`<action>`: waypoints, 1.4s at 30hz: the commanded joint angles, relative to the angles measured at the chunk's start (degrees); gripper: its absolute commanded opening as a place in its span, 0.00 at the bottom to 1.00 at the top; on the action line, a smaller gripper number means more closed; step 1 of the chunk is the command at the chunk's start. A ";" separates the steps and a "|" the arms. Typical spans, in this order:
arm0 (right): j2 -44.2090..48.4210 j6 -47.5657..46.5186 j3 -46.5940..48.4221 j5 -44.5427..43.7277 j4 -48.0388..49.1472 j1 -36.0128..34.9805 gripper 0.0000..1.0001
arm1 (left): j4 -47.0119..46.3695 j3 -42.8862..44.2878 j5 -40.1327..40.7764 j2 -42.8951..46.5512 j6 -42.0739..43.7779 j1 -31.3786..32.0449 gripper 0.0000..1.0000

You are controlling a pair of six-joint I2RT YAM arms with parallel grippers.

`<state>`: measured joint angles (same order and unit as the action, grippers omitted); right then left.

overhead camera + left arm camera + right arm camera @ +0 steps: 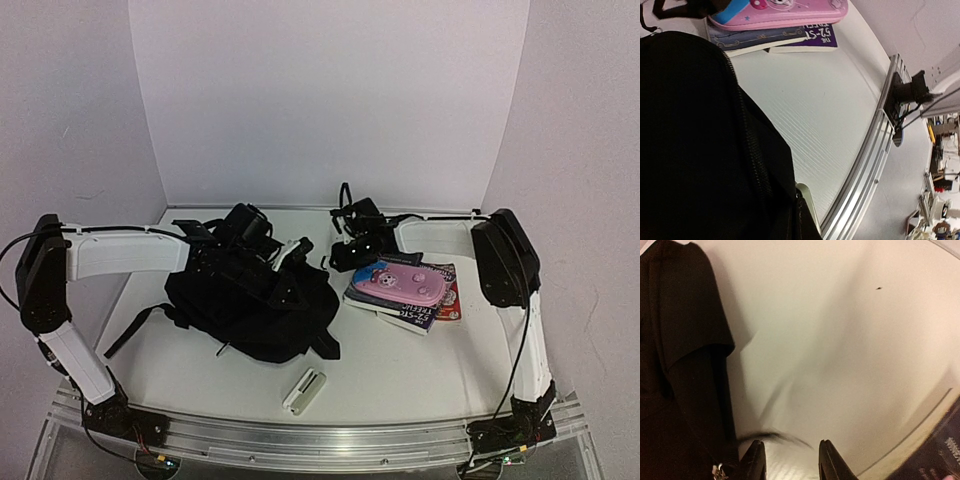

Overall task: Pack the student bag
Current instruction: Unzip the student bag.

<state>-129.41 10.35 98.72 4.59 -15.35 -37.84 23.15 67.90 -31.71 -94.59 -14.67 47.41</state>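
Note:
The student bag (250, 310), a big black backpack, lies left of centre with straps trailing left and right. My left gripper (297, 250) sits on the bag's upper right edge, shut on its fabric. In the left wrist view the black cloth and zip (690, 140) fill the left side, and only one white finger (809, 200) shows. My right gripper (340, 258) hovers just right of the bag's top, open. In the right wrist view its dark fingertips (757, 462) stand apart over bare table. A blurred black cord (770, 435) swings in front of them, and the bag (675, 365) is at the left.
A pink pencil case (405, 283) lies on stacked books (440, 305) right of the bag; both show in the left wrist view, case (785, 12) and books (790, 40). A small white object (305, 390) lies near the front rail (330, 435).

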 commanded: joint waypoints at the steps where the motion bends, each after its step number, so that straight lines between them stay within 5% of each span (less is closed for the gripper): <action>1: 12.45 3.58 -4.35 -4.56 1.87 1.33 0.59 | -12.15 3.64 7.30 -2.42 -9.50 -1.84 0.00; 5: 20.18 8.09 -9.64 -7.99 0.39 1.35 0.75 | -19.04 8.02 8.81 -7.47 -14.00 -3.07 0.05; 10: 27.79 15.30 -16.51 -7.70 -2.27 1.36 0.85 | -21.75 10.79 2.36 -9.69 -14.37 -3.50 0.52; 13: 31.71 21.07 -20.72 -4.99 -2.47 1.21 0.88 | -21.84 8.27 1.15 -7.20 -13.82 -4.34 0.67; 25: 33.65 38.19 -31.70 5.31 7.36 -8.13 0.76 | -16.45 -5.06 8.98 1.84 -16.50 -9.52 0.75; 42: 22.08 38.76 -27.13 4.63 11.04 -10.29 0.61 | -16.59 -7.61 8.91 3.52 -14.99 -9.50 0.76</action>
<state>-106.11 48.74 68.83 10.13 -6.44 -47.72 7.47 61.18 -23.58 -94.29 -31.43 37.82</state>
